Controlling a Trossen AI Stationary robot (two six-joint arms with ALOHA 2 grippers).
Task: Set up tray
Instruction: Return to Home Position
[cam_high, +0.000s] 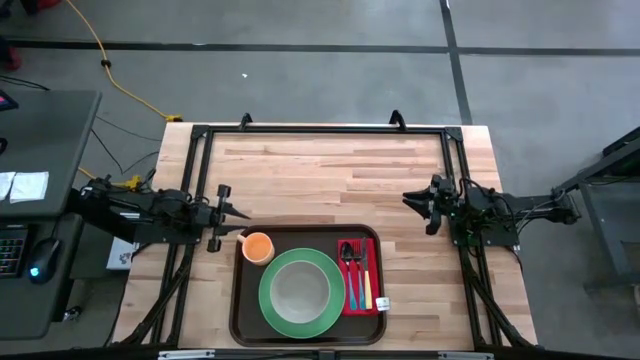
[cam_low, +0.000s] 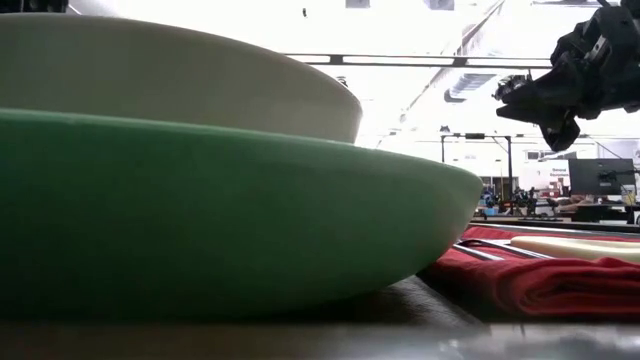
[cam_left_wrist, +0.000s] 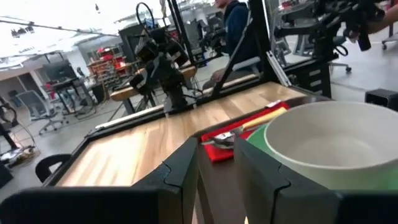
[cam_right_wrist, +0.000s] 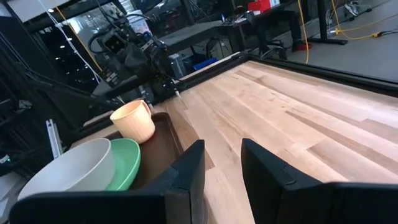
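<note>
Both arms sit out at the sides of the tabletop, clear of the load; I judge that suits a return to rest, since nothing on the tray looks left to place. My left end effector hovers just off the tray's corner nearest that arm, close to the orange cup; its fingers stand a narrow gap apart with nothing between them, as the left wrist view shows. My right end effector hangs over bare wood, apart from the tray; its fingers are likewise parted and empty.

The tray lies at the front edge of the tabletop, between the two arms, right under my low camera; it is dark brown and rectangular, with rounded corners and a raised rim, and much wider than the green plate at its middle. A white bowl nests in the plate; the cup stands in the corner toward the left arm; a red napkin runs along the side toward the right arm, with the cutlery laid side by side on it; I take that spacing as meant to keep each piece free of the plate.
</note>
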